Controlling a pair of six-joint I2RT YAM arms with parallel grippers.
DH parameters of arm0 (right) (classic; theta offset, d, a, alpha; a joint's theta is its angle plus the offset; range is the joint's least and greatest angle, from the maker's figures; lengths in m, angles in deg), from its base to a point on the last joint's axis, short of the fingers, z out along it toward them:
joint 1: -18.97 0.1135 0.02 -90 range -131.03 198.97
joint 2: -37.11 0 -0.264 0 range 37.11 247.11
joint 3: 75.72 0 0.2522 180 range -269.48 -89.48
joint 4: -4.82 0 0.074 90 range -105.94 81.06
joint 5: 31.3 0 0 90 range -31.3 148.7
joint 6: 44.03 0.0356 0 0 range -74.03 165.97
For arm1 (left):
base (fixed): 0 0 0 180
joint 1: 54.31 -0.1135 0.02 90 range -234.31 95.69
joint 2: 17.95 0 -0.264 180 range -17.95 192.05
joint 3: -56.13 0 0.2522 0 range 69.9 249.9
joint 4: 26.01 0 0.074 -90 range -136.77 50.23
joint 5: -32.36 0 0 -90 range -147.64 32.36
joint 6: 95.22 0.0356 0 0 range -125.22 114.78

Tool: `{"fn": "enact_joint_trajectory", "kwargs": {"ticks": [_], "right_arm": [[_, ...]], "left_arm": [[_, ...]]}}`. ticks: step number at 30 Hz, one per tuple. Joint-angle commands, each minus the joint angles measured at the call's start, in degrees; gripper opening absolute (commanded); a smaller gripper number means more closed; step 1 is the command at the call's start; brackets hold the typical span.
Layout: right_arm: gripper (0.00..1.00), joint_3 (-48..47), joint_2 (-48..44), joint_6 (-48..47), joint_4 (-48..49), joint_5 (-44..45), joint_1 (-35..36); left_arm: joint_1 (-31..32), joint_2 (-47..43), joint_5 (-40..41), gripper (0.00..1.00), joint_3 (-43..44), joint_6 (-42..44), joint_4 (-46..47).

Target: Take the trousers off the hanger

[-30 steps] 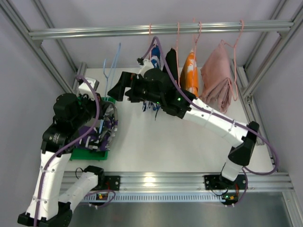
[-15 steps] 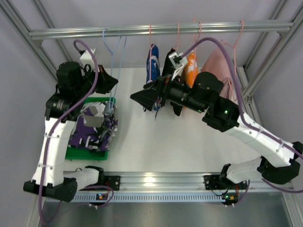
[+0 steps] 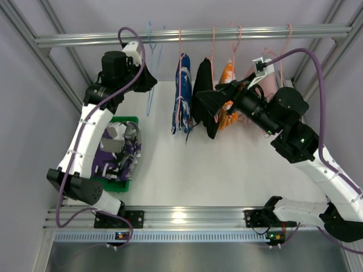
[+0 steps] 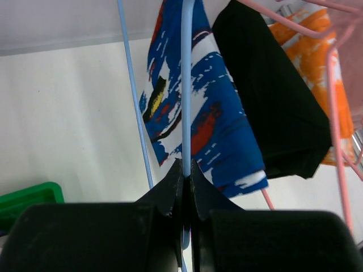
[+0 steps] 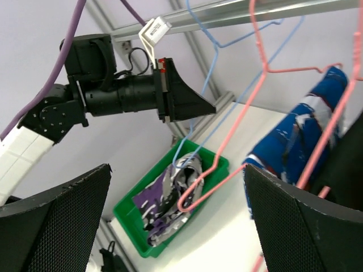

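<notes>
Top external view: the left arm rises from its base at the near left edge and reaches up and away, its wrist just below the overhead rail (image 3: 238,34). The left gripper (image 3: 151,84) points right. In the left wrist view its fingers (image 4: 173,180) are clamped together on one vertical wire of the hanger (image 4: 186,79), which passes between the tips. A second light-blue wire of the same hanger runs just left of the grip.

Below the left arm, the trousers (image 3: 109,154) lie crumpled in a green bin (image 3: 129,120) on the table, well apart from the hanger. The right wrist view shows them likewise in the bin, under the hanger's lower end. The hanger's hook reaches up to the rail; whether it rests on the rail cannot be told.

To the right, a blue-and-white garment (image 3: 181,93), a black garment (image 3: 202,85) and an orange garment (image 3: 228,73) hang on pink hangers (image 5: 262,48) from the rail.

The right arm extends from the near right edge, elbow high, forearm pointing left. The right gripper (image 3: 205,105) sits in front of the black garment. Its fingers (image 5: 62,221) are spread wide and grasp nothing.

A white camera mount is fixed on the right wrist; any print on it is too small to read.
</notes>
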State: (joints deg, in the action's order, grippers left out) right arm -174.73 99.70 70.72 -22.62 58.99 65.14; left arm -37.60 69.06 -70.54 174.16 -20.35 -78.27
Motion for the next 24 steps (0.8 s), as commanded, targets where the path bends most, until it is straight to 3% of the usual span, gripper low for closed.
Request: {"fn": "enact_joint_trajectory", "kwargs": {"ticks": [1, 5, 8, 11, 12, 14, 15, 16, 24], "right_arm": [[0.99, 1.49, -2.99, 0.91, -0.04, -0.03, -3.97], [0.99, 2.98, -5.19, 1.17, -0.04, 0.06, -6.18], [0.99, 4.04, -5.81, 1.26, 0.14, -0.03, -6.97], [1.00, 5.00, -6.25, 1.61, 0.14, -1.43, -7.76], [1.00, 5.36, -6.42, 1.44, 0.22, -1.44, -7.85], [0.99, 6.06, -6.78, 1.09, 0.40, -1.26, -8.38], [1.00, 6.24, -7.04, 0.56, 0.40, -1.00, -8.47], [1.00, 6.76, -7.48, 0.30, 0.40, -0.91, -8.82], [0.99, 10.81, -12.66, -5.49, 0.84, 1.01, -11.28]], "left_arm": [[0.08, 1.50, 3.93, 0.00, 3.31, -1.39, 4.22], [0.60, 3.26, 6.31, 0.00, 3.22, -1.04, 4.58], [1.22, 3.53, 7.45, 0.06, 2.70, -0.60, 4.66], [1.40, 2.22, 7.63, 0.28, 1.29, -0.60, 5.10], [1.40, 1.69, 7.55, 0.46, 0.85, -0.60, 5.28], [1.40, -0.50, 7.20, 0.66, -0.20, -0.33, 5.80], [1.40, -1.39, 6.41, 0.94, -0.73, 0.10, 6.24], [1.40, -2.53, 4.66, 0.99, -2.82, 0.98, 6.68], [1.22, -19.22, -0.36, 0.99, -14.70, 7.83, 6.08]]}}
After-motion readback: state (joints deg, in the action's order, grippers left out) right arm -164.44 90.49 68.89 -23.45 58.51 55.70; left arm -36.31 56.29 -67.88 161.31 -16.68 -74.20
